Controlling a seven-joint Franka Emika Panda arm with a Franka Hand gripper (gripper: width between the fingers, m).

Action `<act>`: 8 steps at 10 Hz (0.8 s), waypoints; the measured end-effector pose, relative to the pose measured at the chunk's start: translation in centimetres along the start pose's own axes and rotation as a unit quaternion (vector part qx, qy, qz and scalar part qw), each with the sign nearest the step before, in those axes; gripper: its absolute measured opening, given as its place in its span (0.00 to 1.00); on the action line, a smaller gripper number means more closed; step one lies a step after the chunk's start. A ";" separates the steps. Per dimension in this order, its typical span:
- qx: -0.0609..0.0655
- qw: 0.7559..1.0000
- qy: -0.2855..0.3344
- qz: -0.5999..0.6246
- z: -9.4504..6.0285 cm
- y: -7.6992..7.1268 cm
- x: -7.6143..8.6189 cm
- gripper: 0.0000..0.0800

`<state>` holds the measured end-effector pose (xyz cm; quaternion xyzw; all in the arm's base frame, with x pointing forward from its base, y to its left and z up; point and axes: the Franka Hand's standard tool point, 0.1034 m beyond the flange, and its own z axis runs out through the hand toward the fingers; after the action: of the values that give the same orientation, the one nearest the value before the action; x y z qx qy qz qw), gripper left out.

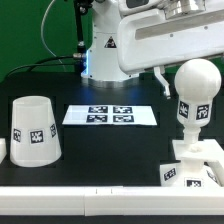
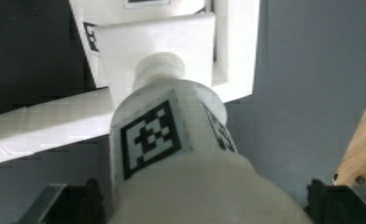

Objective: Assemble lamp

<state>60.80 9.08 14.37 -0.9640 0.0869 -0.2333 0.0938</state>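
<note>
Grip from the pincer (image 2: pixel 201 200): stands closed on the tagged bulb (image 2: pixel 171 140) with both fingers (image 2: pixel 70 203). Beyond its tips, the base (image 2: pixel 162 50).

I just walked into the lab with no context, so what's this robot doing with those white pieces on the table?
The arm is putting a lamp together. The bulb is held upright over the square base, at the exterior view's right. The gripper is closed, with a finger on either side of the bulb, clamping it. The shade sits apart at the exterior view's left, not yet on the lamp, and the marker board lies between them.
</note>
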 end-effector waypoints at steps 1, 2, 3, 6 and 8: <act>0.000 1.000 0.002 0.001 0.1 0.0 0.3 0.71; 0.000 1.000 0.001 0.001 0.3 0.0 0.2 0.71; 0.000 1.000 -0.001 0.001 0.5 -0.2 0.0 0.71; -0.001 1.000 -0.007 0.001 1.1 0.0 -0.5 0.71; -0.002 1.000 -0.012 0.001 1.7 0.0 -1.2 0.71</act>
<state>60.54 9.56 12.34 -0.9667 0.0869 -0.2220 0.0932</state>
